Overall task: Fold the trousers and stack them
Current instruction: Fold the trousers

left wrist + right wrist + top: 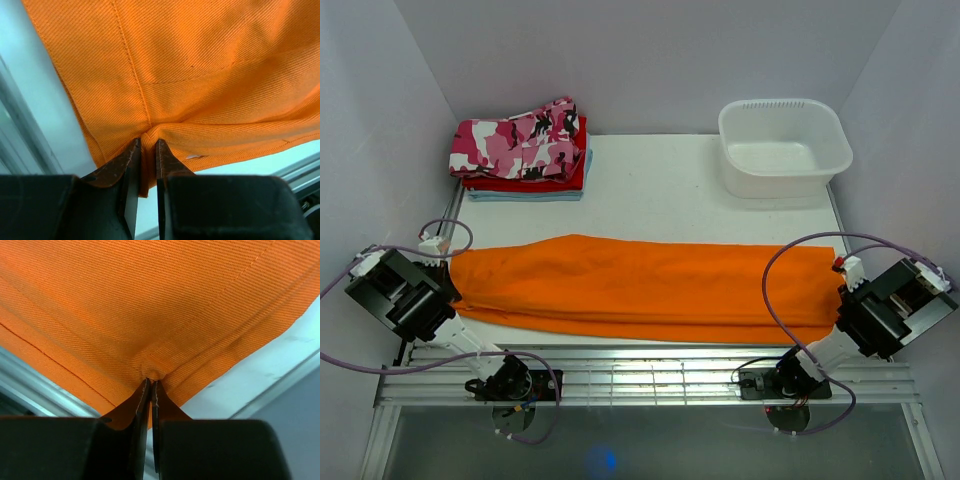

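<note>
Flat on the table [660, 190], the orange trousers [640, 285] stretch from 9 to 3 o'clock. The left gripper [147, 144] pinches their 9 o'clock end, the right gripper [151, 382] their 3 o'clock end.

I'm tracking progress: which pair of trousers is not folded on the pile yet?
The orange trousers, stretched out, gripped by the left end effector and right end effector; the camouflage pair, red pair and blue pair lie piled far left.

top cam: overhead, rear, whole table [660, 190] | wrist cams: v. close, share orange trousers [640, 285] w/ top
</note>
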